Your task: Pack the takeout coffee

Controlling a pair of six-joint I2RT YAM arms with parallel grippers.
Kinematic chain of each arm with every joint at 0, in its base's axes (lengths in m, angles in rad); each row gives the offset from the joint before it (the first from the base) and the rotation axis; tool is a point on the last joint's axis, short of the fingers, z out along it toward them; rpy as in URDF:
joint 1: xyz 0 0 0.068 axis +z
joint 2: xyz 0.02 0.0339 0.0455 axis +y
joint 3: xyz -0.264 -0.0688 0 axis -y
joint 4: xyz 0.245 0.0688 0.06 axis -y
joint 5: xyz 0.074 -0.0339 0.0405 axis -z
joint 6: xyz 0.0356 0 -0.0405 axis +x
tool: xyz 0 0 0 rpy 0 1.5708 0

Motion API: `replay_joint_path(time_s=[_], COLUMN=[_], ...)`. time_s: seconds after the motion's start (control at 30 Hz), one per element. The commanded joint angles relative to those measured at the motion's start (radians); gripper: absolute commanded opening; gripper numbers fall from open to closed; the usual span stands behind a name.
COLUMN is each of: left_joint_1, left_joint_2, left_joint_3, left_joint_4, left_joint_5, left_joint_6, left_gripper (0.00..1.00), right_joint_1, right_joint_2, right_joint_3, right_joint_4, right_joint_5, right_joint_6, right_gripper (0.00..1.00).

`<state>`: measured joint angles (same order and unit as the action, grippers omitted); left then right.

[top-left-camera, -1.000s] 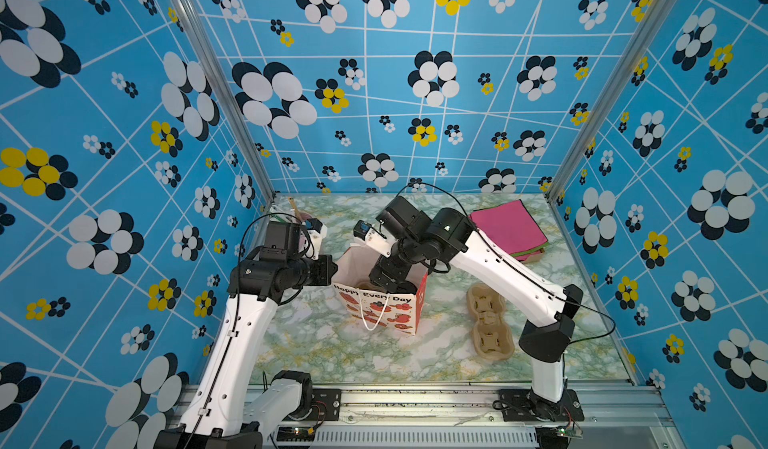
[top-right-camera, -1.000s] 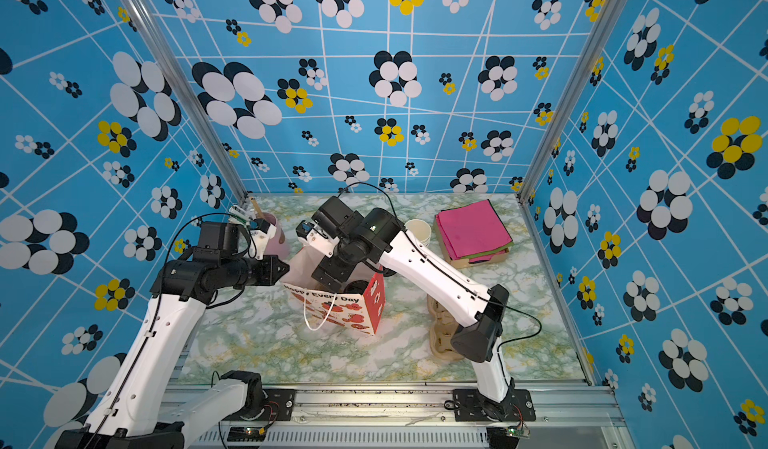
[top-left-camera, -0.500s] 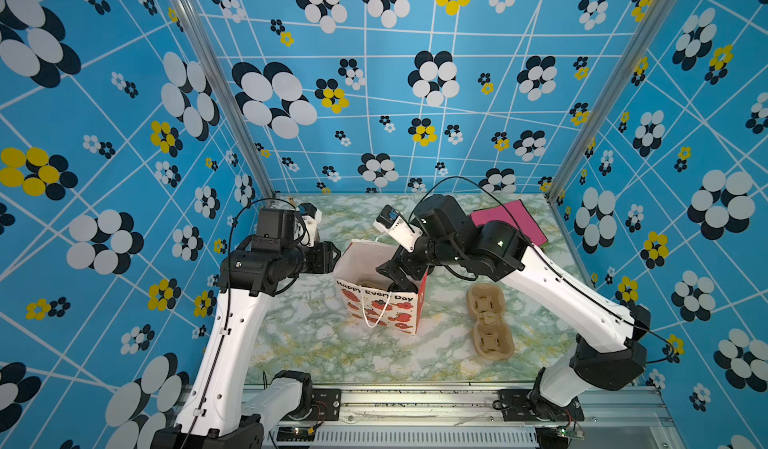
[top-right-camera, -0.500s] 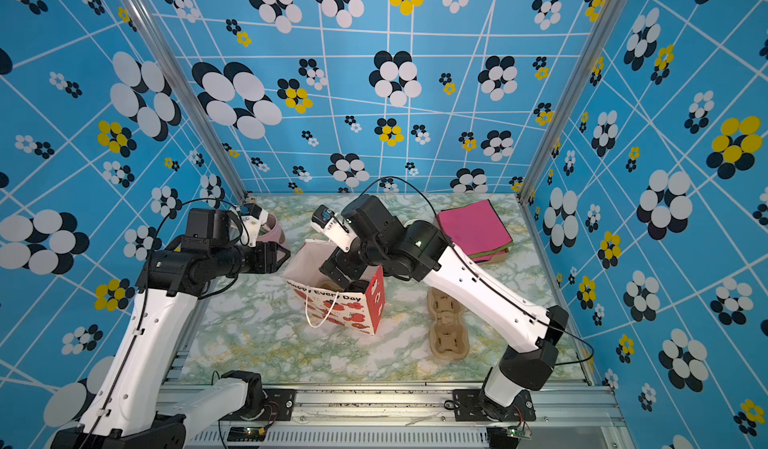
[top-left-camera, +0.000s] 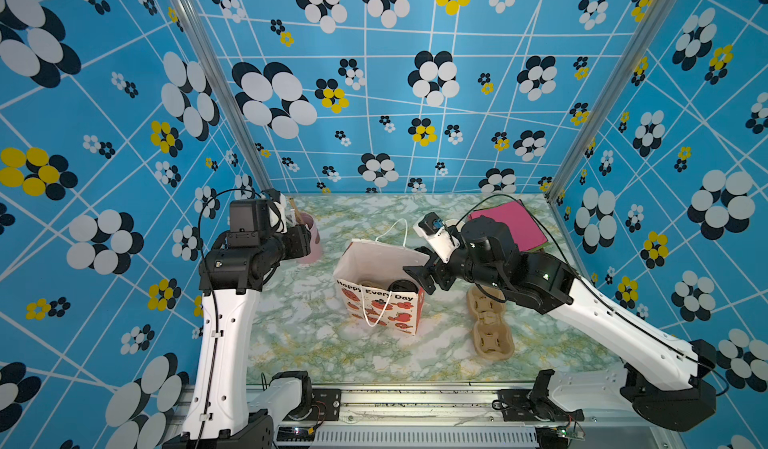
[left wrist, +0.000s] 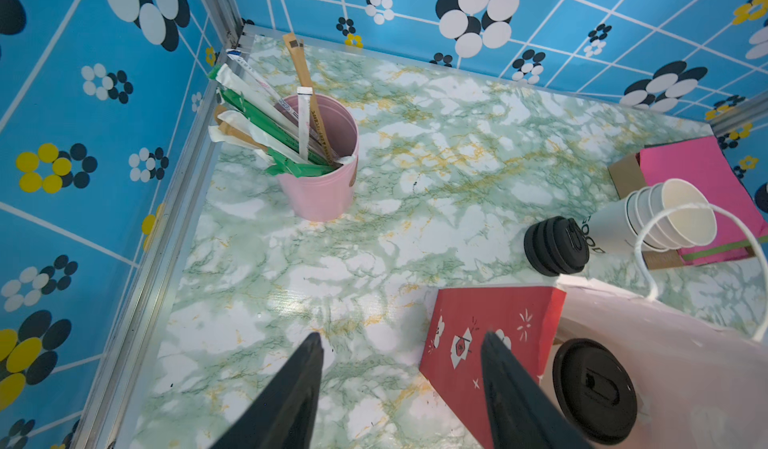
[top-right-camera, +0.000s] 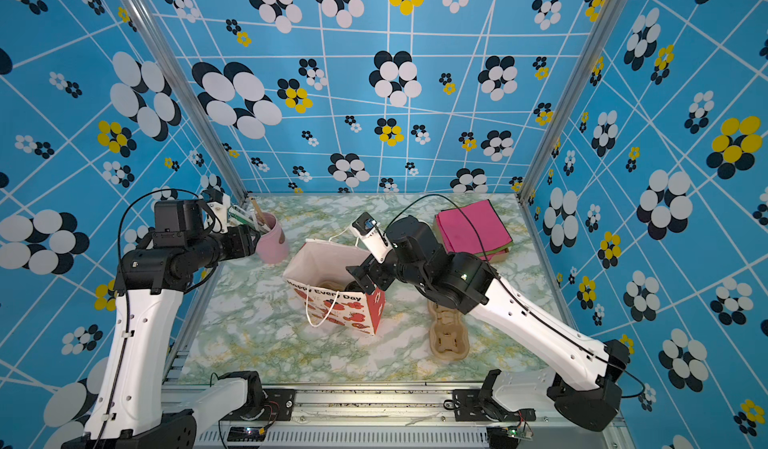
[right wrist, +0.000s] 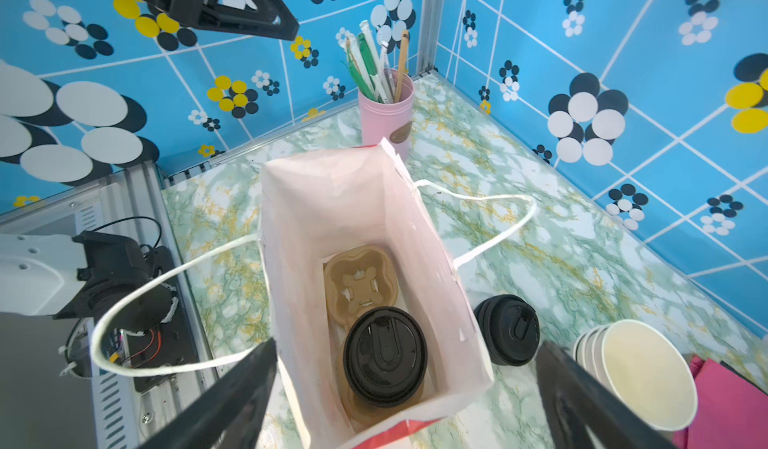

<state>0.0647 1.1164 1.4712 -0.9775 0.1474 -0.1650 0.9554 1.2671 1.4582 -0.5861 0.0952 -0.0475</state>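
Left claw [left wrist: 402, 335] released bag [top-left-camera: 374, 260], backed away

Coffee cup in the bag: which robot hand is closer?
Right. The right gripper hangs above the coffee cup; the left gripper is outside the bag, near the pink cup.

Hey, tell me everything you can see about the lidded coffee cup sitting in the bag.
The takeout coffee stands upright inside the open paper bag, seated in one pocket of a brown pulp carrier whose other pocket is empty. Only its round black plastic lid shows, glossy, with a raised sip tab; the cup body below is hidden.
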Motion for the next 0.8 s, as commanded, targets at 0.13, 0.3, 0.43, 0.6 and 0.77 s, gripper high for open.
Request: replay_joint_path(time_s=[0.13,0.3,0.43,0.6,0.77], left_joint_1=[0.030,0.040,0.051,0.059,0.069], left_joint_2=[0.045,0.082,0.138,0.206,0.266], left_joint_3=[-0.100,-0.157,-0.170,-0.160,-0.158], left_joint_4=[0.190,0.276,0.307,0.342,0.373], left_joint_5=[-0.031,-0.098,-0.154,-0.152,-0.174], left_joint_6=[-0.128,-0.201,-0.239,-0.269,-0.290], left_gripper=[0.59,0.59,0.56,0.53,0.48], right_joint_1=[-0.078,-0.120,-0.177,-0.219,-0.238], right_joint_2=[-0.096,-0.147,-0.168,-0.184,-0.203], right_joint_3=[-0.130,-0.200,-0.227,-0.258,-0.285], right_joint_4=[0.076,0.097,0.093,0.097,0.100], right_joint_5=[0.042,0.077,0.076,0.061,0.043], right_joint_6=[0.089,0.109,0.141,0.157,0.167], right_gripper=[0.99,0.99,0.99,0.99,0.99])
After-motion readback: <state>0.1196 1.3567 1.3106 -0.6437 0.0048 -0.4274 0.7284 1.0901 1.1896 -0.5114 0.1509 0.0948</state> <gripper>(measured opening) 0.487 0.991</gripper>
